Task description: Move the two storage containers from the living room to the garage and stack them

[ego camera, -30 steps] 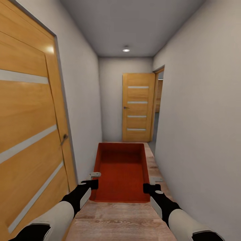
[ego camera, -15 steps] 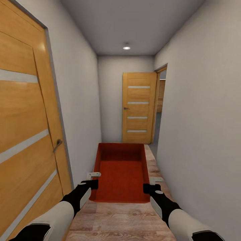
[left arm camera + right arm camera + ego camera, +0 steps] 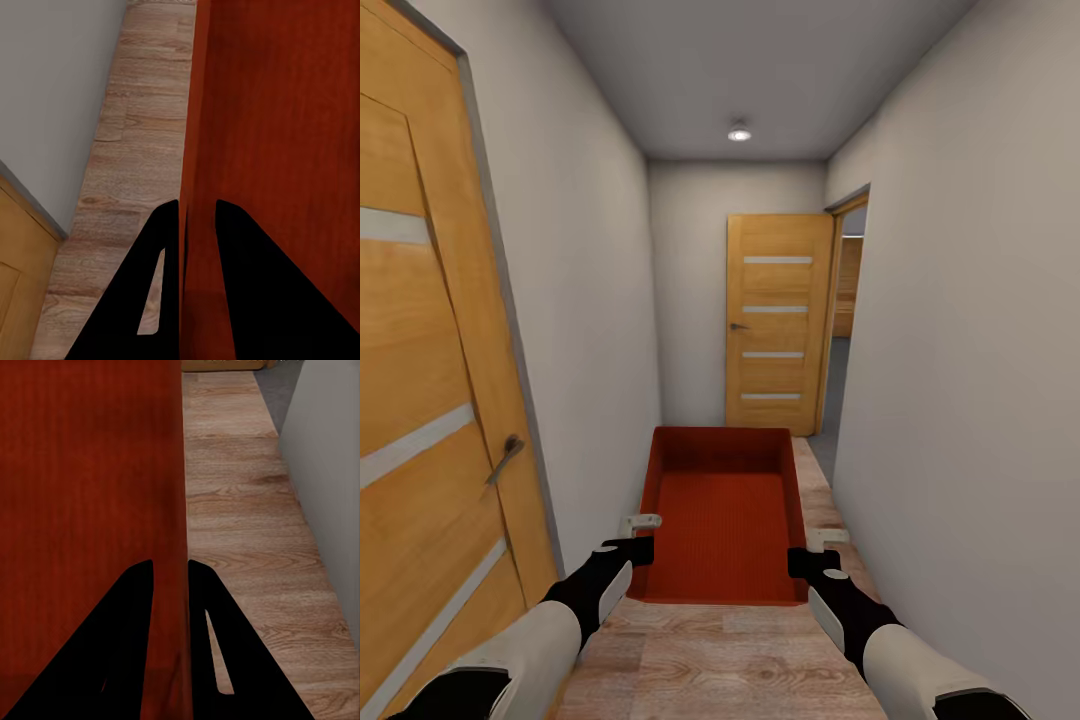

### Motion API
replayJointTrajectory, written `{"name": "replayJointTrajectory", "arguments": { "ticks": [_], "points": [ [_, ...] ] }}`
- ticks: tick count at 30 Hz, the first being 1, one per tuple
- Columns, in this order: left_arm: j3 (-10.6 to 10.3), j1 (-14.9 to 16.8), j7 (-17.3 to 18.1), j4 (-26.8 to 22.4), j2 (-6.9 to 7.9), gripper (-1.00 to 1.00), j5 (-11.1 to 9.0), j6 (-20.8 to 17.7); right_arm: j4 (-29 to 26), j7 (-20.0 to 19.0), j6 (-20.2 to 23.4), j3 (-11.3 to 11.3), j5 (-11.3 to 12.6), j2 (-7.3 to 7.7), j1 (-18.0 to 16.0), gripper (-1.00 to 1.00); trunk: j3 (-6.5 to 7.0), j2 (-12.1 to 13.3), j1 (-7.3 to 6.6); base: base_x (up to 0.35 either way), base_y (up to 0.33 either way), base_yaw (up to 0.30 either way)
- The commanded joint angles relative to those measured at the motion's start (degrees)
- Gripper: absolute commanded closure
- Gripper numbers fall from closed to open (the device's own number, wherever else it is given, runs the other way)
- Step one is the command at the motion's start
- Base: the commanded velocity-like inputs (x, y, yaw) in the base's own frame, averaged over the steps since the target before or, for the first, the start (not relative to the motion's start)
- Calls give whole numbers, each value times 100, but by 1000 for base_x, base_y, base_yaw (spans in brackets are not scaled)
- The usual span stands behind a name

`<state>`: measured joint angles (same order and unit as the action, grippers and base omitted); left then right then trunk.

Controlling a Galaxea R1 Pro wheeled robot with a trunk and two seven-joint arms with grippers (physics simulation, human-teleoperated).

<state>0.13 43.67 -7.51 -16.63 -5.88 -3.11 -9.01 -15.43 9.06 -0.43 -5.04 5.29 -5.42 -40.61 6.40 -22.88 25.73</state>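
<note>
Red-orange storage container [image 3: 722,515] at 12 o'clock, carried above hallway wood floor [image 3: 710,660]. Left gripper [image 3: 196,225] and right gripper [image 3: 171,581] each clenched astride a thin side wall. Likely light, stiff, somewhat slick; best held at opposite rims.

White forearms [image 3: 525,645], black wrists, black grippers

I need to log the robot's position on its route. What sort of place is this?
Likely a narrow indoor hallway: plain walls close on both sides, wooden doors, wood plank floor. The storage container is carried between both end effectors.
</note>
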Motion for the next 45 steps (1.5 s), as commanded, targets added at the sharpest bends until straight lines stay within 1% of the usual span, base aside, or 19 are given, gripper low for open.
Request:
{"name": "replayJointTrajectory", "arguments": {
  "ticks": [1, 29, 45],
  "points": [
    [162, 2, -58, -95, 61, 100, 108, 128, 14, 52, -8, 91, 59, 24, 1, 100, -3, -4, 5, 323, 0, 0],
    [162, 2, -59, -95, 61, 100, 108, 128, 14, 52, 50, 100, 59, 27, 1, 100, -3, -4, 5, 323, 0, 0],
    [162, 2, -61, -95, 61, 100, 108, 128, 14, 52, 9, 100, 59, 24, 1, 100, -3, -4, 5, 323, 0, 0]
  ]
}}
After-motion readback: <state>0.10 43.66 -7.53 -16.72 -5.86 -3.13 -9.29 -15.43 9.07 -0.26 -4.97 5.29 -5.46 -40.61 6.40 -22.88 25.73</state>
